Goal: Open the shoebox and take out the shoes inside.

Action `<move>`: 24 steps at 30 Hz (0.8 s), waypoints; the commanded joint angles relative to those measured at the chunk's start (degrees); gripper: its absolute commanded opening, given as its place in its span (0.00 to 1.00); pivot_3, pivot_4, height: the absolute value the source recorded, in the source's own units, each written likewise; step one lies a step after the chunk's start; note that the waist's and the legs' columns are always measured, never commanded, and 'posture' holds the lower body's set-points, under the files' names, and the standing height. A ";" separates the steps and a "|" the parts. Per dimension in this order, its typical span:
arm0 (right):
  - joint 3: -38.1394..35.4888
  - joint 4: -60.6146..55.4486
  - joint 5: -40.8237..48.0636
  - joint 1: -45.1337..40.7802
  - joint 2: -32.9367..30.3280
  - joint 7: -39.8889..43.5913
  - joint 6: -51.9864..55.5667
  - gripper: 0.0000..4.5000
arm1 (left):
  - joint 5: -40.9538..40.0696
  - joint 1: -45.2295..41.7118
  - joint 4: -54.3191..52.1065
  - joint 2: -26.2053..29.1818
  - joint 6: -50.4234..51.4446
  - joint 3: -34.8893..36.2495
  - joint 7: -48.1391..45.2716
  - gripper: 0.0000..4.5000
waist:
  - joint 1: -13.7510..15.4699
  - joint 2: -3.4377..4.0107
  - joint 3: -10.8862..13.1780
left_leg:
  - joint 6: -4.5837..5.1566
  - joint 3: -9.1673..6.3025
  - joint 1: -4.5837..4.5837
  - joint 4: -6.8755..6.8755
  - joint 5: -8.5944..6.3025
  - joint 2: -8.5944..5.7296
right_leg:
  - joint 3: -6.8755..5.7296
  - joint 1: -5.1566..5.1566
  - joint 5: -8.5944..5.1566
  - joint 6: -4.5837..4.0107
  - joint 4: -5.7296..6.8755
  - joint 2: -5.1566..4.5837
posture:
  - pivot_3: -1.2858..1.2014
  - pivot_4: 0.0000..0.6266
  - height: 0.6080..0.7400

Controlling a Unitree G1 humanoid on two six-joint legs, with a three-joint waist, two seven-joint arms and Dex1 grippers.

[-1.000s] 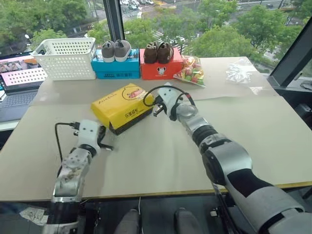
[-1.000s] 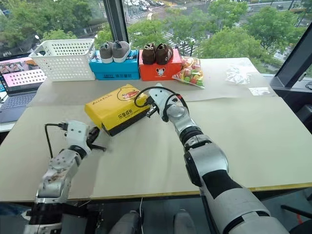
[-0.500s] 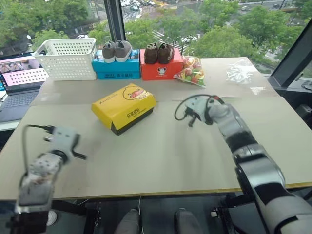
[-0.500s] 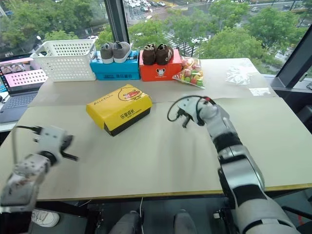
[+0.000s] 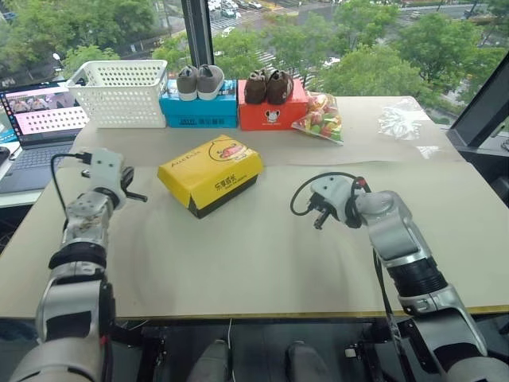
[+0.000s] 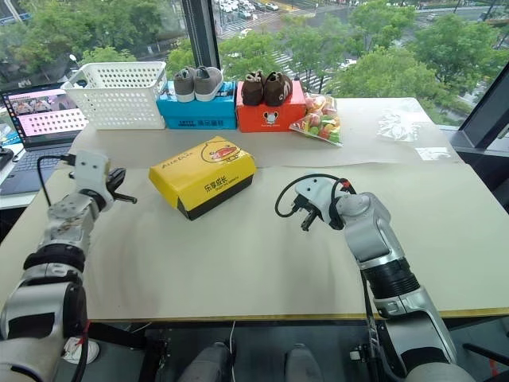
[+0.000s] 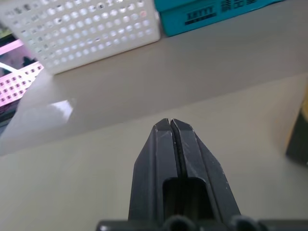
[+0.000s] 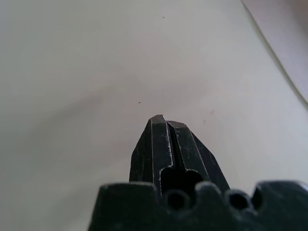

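The shoebox (image 5: 211,173), with a yellow lid bearing a cartoon duck and black sides, sits closed on the table a little left of centre. The shoes are hidden inside it. My left gripper (image 5: 141,196) hovers to the left of the box with a gap between them, its tip pointing toward the far edge. The left wrist view shows its fingers (image 7: 185,149) pressed together with nothing between them. My right gripper (image 5: 317,224) hangs to the right of the box over bare table, well apart from it. Its fingers (image 8: 180,144) are also shut and hold nothing.
Along the far edge stand a white basket (image 5: 119,91), a blue box (image 5: 199,111) with grey shoes on top, an orange-red box (image 5: 270,115) with brown shoes, a bag of coloured sweets (image 5: 318,119) and crumpled clear plastic (image 5: 402,121). A laptop (image 5: 40,111) sits far left.
My right gripper has drawn away from the shoebox's right end, out to the right and nearer me. My left gripper swung out left, then rose and moved farther away beside the box.
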 commanded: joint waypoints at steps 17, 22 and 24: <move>-2.25 -4.44 3.99 -1.14 -3.91 -4.24 1.64 0.03 | -0.18 2.83 -4.00 -4.56 -9.75 -7.71 -34.77 0.01 | 0.10 -0.03 0.02 | 0.01 0.00 -0.02 0.01 0.00 -0.04 | -0.02 0.03 -0.02 0.04 0.03 -0.06 | 0.52 0.24 1.00; -1.57 -1.85 4.49 -2.33 -3.93 -4.82 0.31 0.03 | -6.17 16.02 -26.72 -1.42 1.81 -8.98 -45.58 0.01 | -0.52 -0.02 0.02 | 0.01 0.02 -0.03 -0.03 0.00 0.01 | 0.01 -0.06 0.24 -0.42 0.04 -0.05 | 0.52 0.24 1.00; -1.33 -0.28 4.53 -2.84 -3.89 -5.04 -0.57 0.03 | -6.47 18.34 -30.62 0.31 4.57 -8.49 -45.22 0.01 | -0.97 -0.02 0.02 | 0.01 0.01 -0.04 -0.03 0.01 0.02 | 0.01 -0.06 0.24 -0.43 0.06 -0.04 | 0.52 0.24 1.00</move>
